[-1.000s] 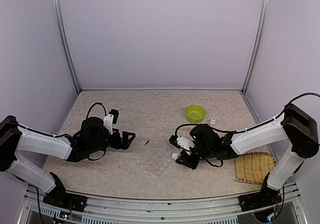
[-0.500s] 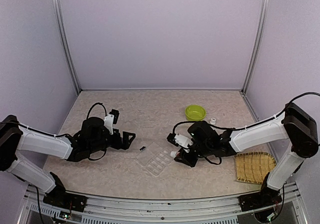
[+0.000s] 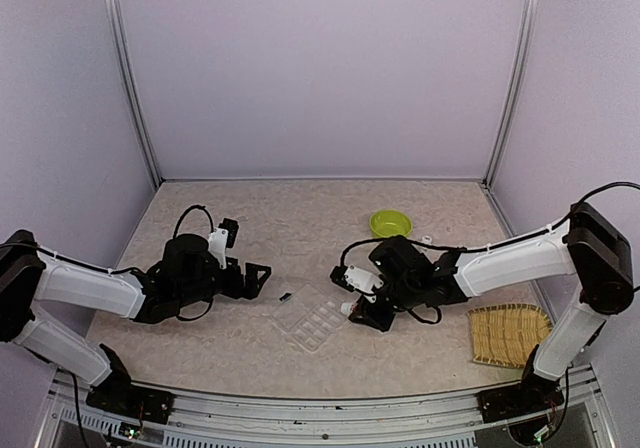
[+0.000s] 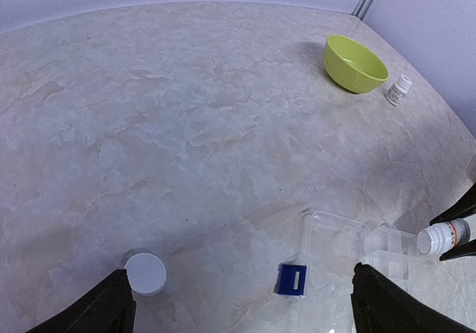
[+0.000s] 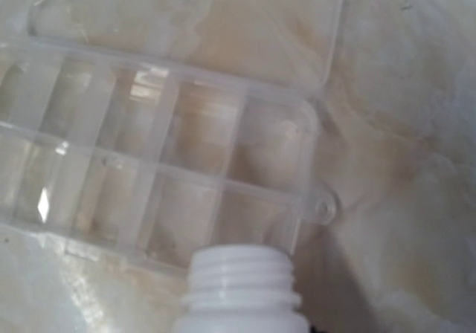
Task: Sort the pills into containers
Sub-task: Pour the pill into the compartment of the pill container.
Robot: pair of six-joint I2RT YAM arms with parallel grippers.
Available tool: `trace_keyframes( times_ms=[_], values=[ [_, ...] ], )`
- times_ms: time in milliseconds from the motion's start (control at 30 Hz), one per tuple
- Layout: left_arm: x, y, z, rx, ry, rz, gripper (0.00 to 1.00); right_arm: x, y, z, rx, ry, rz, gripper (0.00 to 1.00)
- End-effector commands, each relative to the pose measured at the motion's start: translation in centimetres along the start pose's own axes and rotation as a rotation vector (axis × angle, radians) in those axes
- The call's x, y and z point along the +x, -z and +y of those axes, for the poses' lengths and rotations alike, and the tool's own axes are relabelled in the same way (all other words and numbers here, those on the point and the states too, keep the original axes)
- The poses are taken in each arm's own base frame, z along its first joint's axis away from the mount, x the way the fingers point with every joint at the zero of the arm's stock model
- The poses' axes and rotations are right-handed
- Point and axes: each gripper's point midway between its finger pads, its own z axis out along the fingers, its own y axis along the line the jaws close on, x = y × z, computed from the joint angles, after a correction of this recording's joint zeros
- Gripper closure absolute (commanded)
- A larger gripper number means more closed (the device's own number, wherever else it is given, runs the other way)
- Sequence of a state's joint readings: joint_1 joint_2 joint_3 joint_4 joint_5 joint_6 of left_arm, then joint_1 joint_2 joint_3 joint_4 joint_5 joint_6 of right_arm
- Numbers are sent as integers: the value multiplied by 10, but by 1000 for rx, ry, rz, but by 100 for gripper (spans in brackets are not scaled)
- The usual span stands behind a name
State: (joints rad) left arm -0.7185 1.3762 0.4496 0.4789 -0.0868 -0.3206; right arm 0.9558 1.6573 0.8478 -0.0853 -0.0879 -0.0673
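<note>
The flat, clear plastic pill box [image 3: 312, 318] lies open mid-table between the arms. Only the right wrist view shows its compartments [image 5: 149, 162] up close, with the uncapped white plastic bottle [image 5: 242, 292] clenched in the right gripper [image 3: 358, 313] at the box's edge. Only the left wrist view shows a round white cap [image 4: 145, 272] on the table near the left gripper [image 3: 258, 278], whose fingers are spread wide and hold nothing.

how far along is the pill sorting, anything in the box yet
Done: the pill box lies open, and the white bottle is uncapped. In hand: the right gripper holds that bottle tipped at the box's edge. To do: every compartment in view looks empty, so all the sorting remains. The left gripper is open.
</note>
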Motion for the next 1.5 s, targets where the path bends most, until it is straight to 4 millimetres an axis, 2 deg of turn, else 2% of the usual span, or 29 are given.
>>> trace_keyframes(
  times_ms=[0, 400, 967, 1467],
  values=[
    [-9, -2, -1, 2, 1, -11, 1, 2, -2, 5, -5, 20, 50, 100],
    [-8, -2, -1, 1, 1, -8, 1, 7, -3, 3, 16, 33, 129, 100],
    [-9, -2, -1, 0, 0, -8, 1, 4, 0, 6, 10, 49, 176, 100],
    [-9, -2, -1, 0, -1, -7, 1, 11, -3, 6, 2, 64, 260, 100]
  ],
)
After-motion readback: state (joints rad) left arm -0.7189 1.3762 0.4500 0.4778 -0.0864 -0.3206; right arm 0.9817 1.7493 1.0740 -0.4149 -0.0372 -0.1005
